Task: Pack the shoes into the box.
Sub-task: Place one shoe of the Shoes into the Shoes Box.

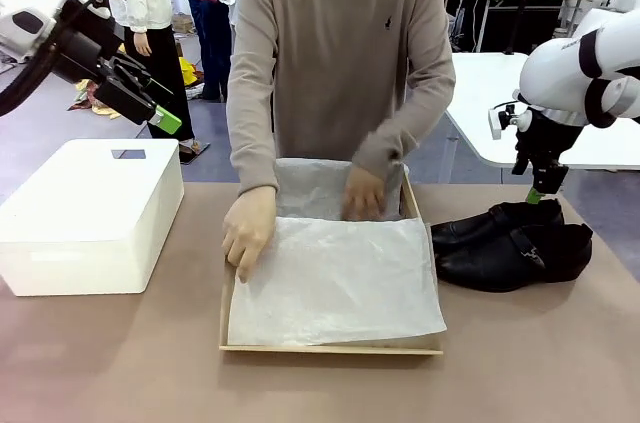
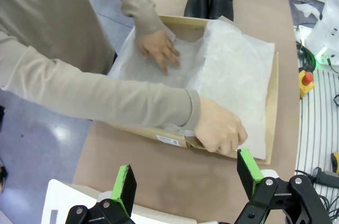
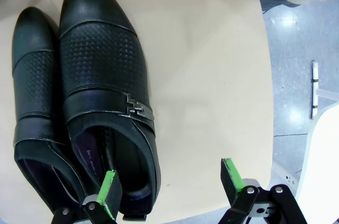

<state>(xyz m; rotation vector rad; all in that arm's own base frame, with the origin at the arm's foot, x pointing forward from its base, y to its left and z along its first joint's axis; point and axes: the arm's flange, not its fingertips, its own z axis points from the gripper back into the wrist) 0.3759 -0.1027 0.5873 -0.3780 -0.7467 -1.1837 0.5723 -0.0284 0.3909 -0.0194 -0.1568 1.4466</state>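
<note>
Hovering close above shoes (image 1: 510,243), right end effector (image 3: 169,177) stood wide open, holding nothing. Shoes lay side by side on table (image 1: 120,363), at 3 o'clock of box (image 1: 330,348). Person's hands (image 1: 248,231) pressed tissue paper (image 1: 335,283) into box. Left end effector (image 2: 185,175) wide open, empty, raised above white bin (image 1: 90,213) at 9 o'clock of box.

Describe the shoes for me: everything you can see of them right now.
The shoes are a black leather-looking pair with tapered toes, a dimpled panel over the front and a strap with a small metal buckle; the lining looks dark purple. They stand upright, side by side and touching, on the table right of the cardboard box, toes toward it. The open right gripper hangs over their heel end.
</note>
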